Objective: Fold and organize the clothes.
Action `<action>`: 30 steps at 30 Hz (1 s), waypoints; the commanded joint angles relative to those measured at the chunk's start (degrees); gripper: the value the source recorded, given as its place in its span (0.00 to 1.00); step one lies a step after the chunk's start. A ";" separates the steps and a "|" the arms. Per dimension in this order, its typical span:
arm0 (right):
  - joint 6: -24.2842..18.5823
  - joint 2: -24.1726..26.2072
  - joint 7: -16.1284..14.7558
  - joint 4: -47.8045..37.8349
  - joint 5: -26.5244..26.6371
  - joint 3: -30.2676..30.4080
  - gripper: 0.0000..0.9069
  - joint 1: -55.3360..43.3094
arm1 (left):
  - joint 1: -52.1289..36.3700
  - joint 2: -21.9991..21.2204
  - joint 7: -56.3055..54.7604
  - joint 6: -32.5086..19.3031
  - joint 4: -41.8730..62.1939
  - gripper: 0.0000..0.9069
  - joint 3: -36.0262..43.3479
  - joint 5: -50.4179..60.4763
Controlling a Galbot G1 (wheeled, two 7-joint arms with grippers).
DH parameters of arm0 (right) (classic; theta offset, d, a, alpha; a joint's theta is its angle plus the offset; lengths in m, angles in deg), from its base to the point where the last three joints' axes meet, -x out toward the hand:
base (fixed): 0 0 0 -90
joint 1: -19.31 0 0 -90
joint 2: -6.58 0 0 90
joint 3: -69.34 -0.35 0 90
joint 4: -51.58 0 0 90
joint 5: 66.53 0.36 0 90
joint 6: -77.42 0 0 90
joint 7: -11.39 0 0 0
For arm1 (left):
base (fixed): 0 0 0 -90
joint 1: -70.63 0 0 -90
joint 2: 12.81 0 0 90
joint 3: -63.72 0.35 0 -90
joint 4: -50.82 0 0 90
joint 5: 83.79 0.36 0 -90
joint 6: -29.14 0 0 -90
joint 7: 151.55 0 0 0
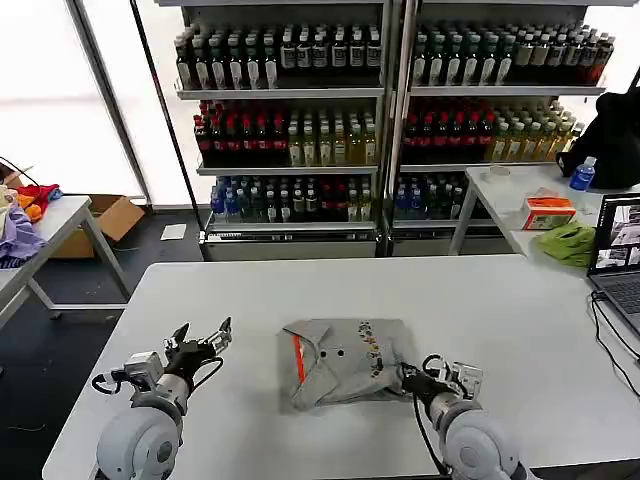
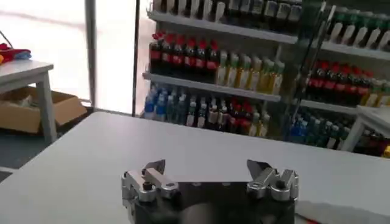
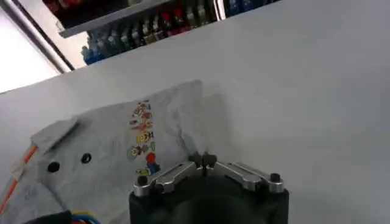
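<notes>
The clothes, one light grey T-shirt (image 1: 340, 362), lie folded into a rough square at the middle of the white table (image 1: 500, 310). An orange-red stripe runs along its left part and a small colourful logo (image 1: 372, 348) sits on its right part. The right wrist view shows the T-shirt (image 3: 109, 152) with that logo. My right gripper (image 1: 408, 376) is shut at the shirt's front right edge, and its fingertips (image 3: 204, 161) meet with no cloth seen between them. My left gripper (image 1: 205, 338) is open over bare table to the left of the shirt, jaws spread wide (image 2: 207, 171).
Shelves of bottles (image 1: 290, 120) stand behind the table. A laptop (image 1: 620, 245) with a black cable (image 1: 605, 335) sits at the right edge. A lime-green cloth (image 1: 567, 242) lies on the back right table, and lilac and red-orange cloths (image 1: 18, 225) on the left side table.
</notes>
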 commanded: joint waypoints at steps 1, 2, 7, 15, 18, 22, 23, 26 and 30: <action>-0.01 0.58 -0.84 4.52 -6.63 -6.26 1.00 5.61 | 0.22 -0.15 0.05 0.07 -0.64 1.00 -0.02 0.31; -0.01 0.53 -1.06 5.63 -7.30 -7.69 1.00 6.57 | 0.41 -0.16 0.04 0.15 -0.89 1.00 -0.05 0.32; -0.16 -0.20 -2.36 9.13 -12.32 -10.30 1.00 8.85 | 1.35 -0.41 0.42 0.16 -1.73 1.00 -0.42 0.36; -0.15 -2.82 -7.29 7.21 -16.19 -2.41 1.00 4.08 | 3.78 -1.34 0.56 0.14 -3.25 1.00 -0.36 1.87; -0.10 -2.55 -7.33 4.97 -15.62 0.37 1.00 1.90 | 4.32 -1.38 0.57 0.16 -3.62 1.00 -0.76 2.07; 0.01 -1.91 -4.72 3.47 -7.27 2.16 1.00 0.33 | 4.89 -1.25 0.56 0.34 -4.18 1.00 -1.00 2.06; 0.02 -1.89 -4.40 3.08 -6.00 2.40 1.00 0.06 | 5.04 -1.27 0.52 0.38 -4.33 1.00 -1.04 2.06; 0.04 -1.73 -4.30 1.64 -4.48 3.37 1.00 -0.56 | 5.63 -1.34 0.53 0.44 -4.57 1.00 -1.23 2.10; 0.01 -2.57 -4.38 0.54 -4.97 3.97 1.00 -0.82 | 6.53 -1.40 0.55 0.45 -4.97 1.00 -1.79 2.19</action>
